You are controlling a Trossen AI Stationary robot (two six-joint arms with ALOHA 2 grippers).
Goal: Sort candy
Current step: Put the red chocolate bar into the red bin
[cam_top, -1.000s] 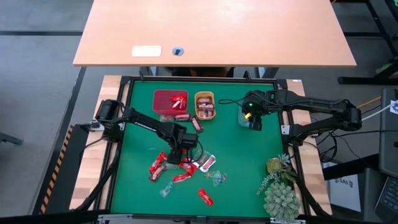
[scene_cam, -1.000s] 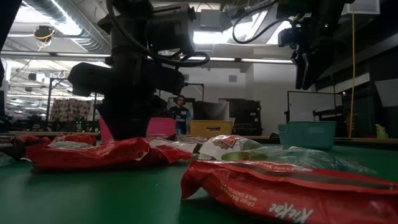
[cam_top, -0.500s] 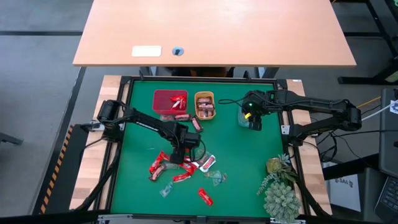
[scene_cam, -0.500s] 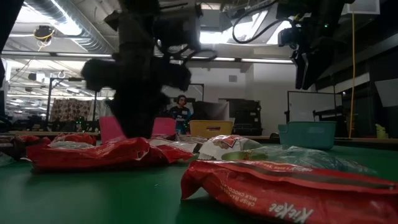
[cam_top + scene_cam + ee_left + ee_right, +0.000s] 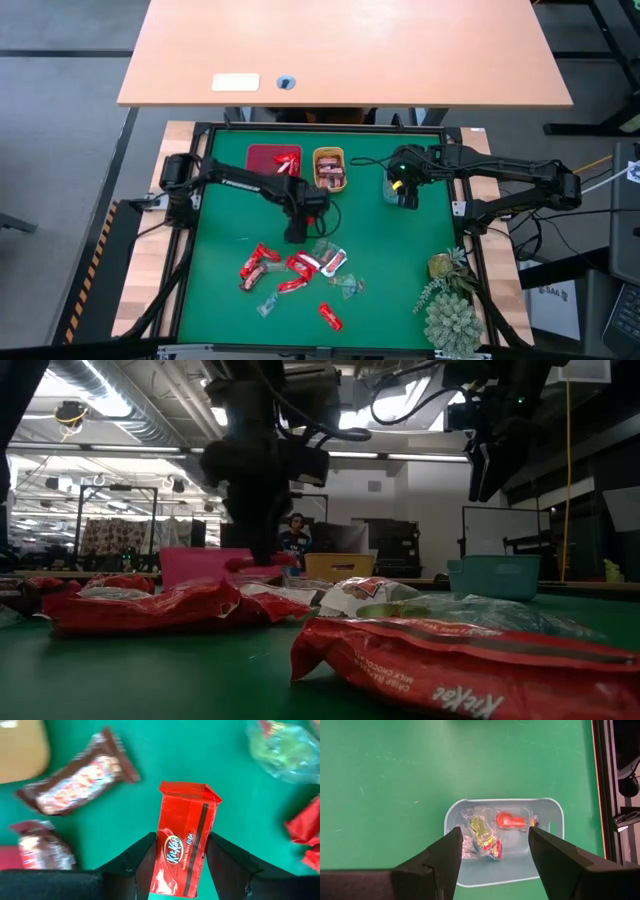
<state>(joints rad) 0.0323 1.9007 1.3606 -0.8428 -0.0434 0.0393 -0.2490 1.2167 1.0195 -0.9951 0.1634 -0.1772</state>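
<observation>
A: Largest item?
B: Green table mat (image 5: 400,270), holding everything listed below.

A: Arms?
B: Left gripper (image 5: 296,232), mid-table, just near of the trays, raised over the mat; its fingers (image 5: 142,862) are clamped on a red KitKat bar (image 5: 182,852). Right gripper (image 5: 408,192), far right, hangs above the teal tray (image 5: 552,812) with its fingers (image 5: 445,857) spread apart and nothing between them.

A: Trays?
B: Three along the far side. Red tray (image 5: 262,160), leftmost, red candy inside. Orange tray (image 5: 329,153), beside it, brown-wrapped bars inside. Teal tray, well apart to the right, holding clear-wrapped sweets (image 5: 481,837), one with a red-orange piece showing.

A: Loose stock?
B: Candy pile (image 5: 290,268) on the near middle of the mat: red bars, a red-and-white one, clear greenish ones. One red bar (image 5: 330,316) lies apart, nearest the front edge. A brown-and-white bar (image 5: 77,785) lies on the mat by the orange tray.

A: Other?
B: Spiky green artificial plant (image 5: 452,312), near right corner.
</observation>
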